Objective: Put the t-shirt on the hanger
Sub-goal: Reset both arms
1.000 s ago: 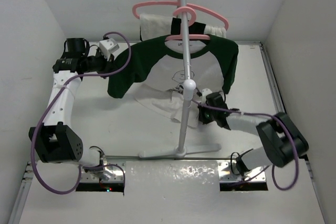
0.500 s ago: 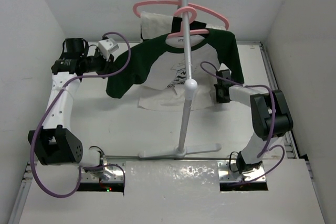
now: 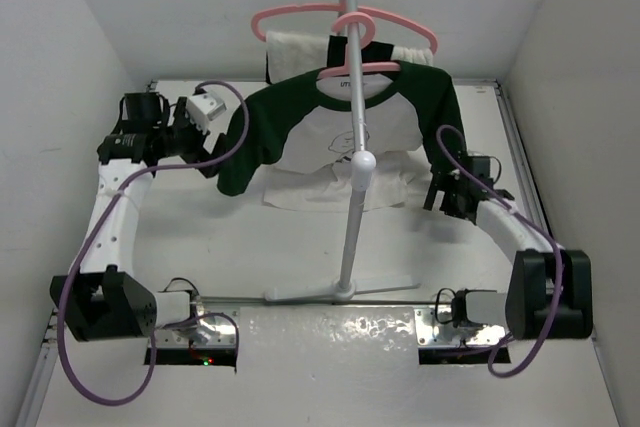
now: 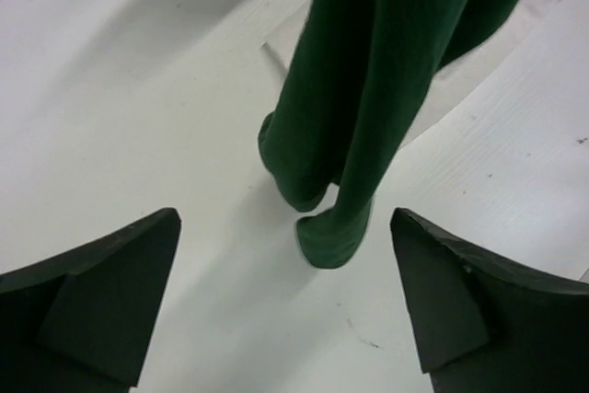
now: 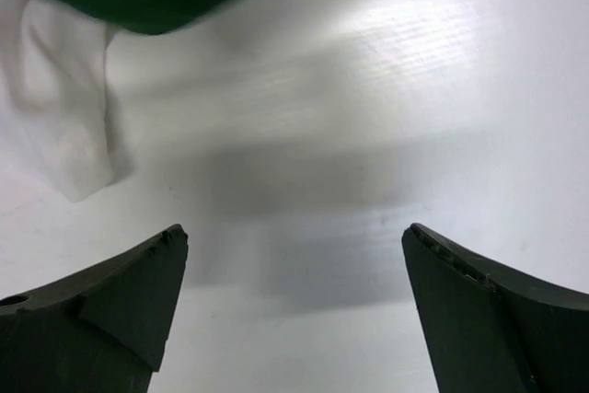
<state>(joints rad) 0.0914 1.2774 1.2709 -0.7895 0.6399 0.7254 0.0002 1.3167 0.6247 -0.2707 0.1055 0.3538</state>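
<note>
The t-shirt, cream with dark green sleeves, hangs on the pink hanger on the grey stand's pole. Its hem rests on the table. My left gripper is open just left of the left sleeve. In the left wrist view that sleeve dangles ahead of the wide-apart fingers, touching neither. My right gripper is open below the right sleeve. The right wrist view has only bare table between its fingers, with the cream hem at far left.
A second pink hanger with a white and black cloth hangs behind on the same pole. The stand's base lies near the front edge between the arms. White walls close in on three sides.
Both grippers went from shut to open. The left one let go of the left sleeve, which now hangs down. The right arm swung from the hem out to the right.
</note>
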